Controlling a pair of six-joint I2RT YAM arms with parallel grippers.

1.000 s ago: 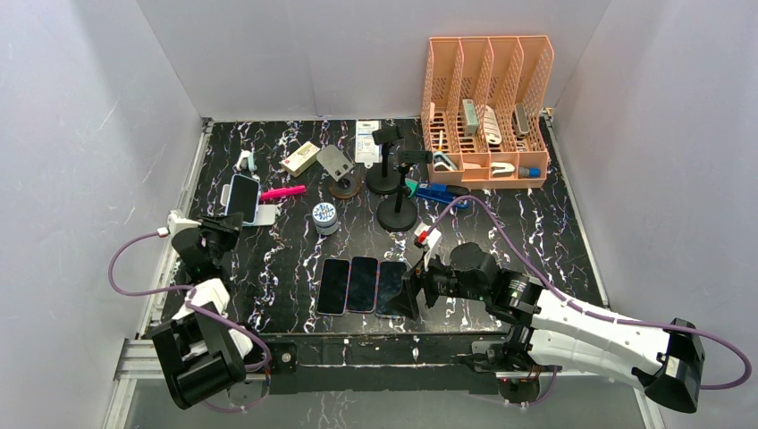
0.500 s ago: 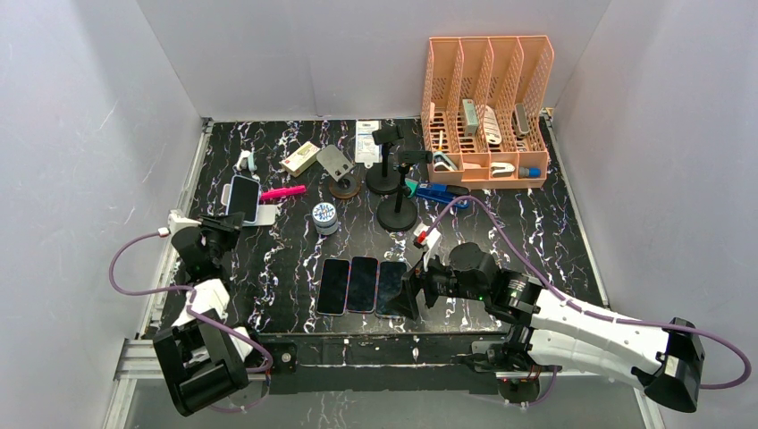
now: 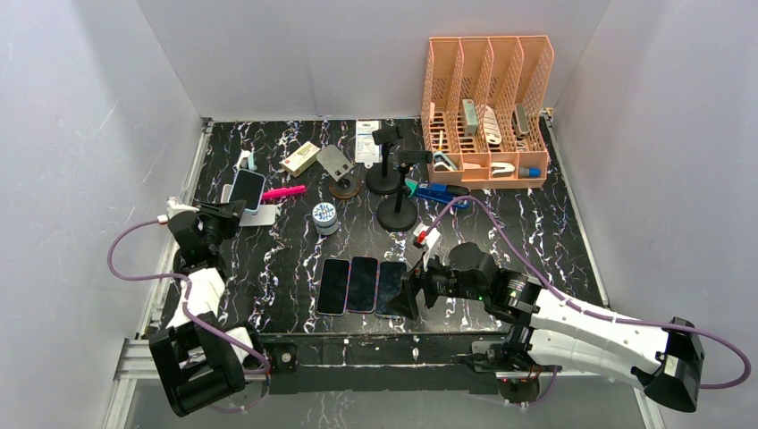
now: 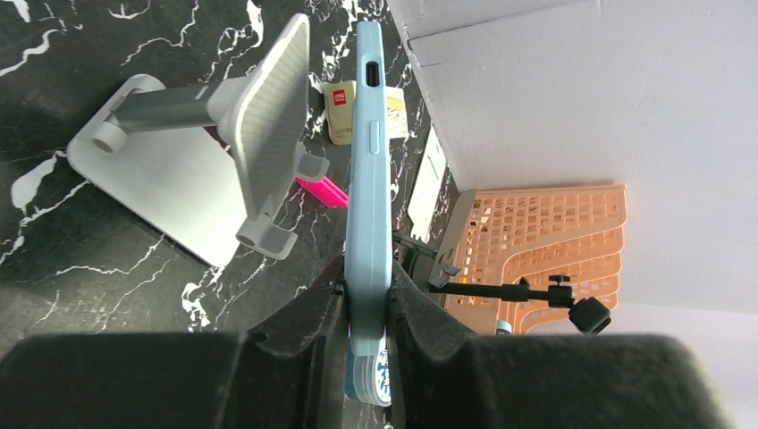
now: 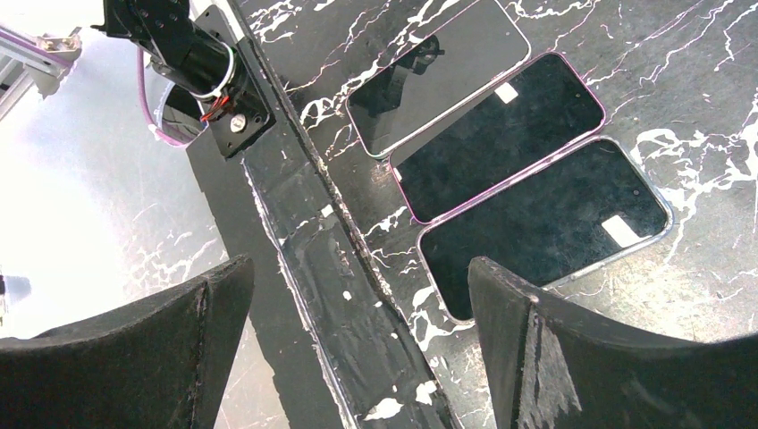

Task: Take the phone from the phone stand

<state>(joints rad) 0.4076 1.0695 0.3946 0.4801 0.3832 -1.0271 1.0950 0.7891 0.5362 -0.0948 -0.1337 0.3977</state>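
The phone (image 3: 248, 189), in a light blue case with a dark screen, is pinched by my left gripper (image 3: 227, 213) at the left of the table. In the left wrist view the phone (image 4: 368, 161) shows edge-on, clamped between my black fingers (image 4: 304, 317). It stands apart from the tilted back plate of the white phone stand (image 4: 259, 116), clear of its lip. The stand's base (image 3: 260, 216) rests on the table. My right gripper (image 3: 408, 295) is open and empty, hovering near the table's front edge.
Three phones (image 3: 362, 284) lie face up side by side near the front edge, also in the right wrist view (image 5: 501, 134). An orange file organizer (image 3: 487, 98) stands at the back right. Black tripod stands (image 3: 393, 179), a round tin (image 3: 324, 215) and a pink marker (image 3: 284, 191) sit mid-table.
My left gripper has moved toward the back of the table, with the phone held in it. The phone has tipped away from the stand. The right arm has not moved.
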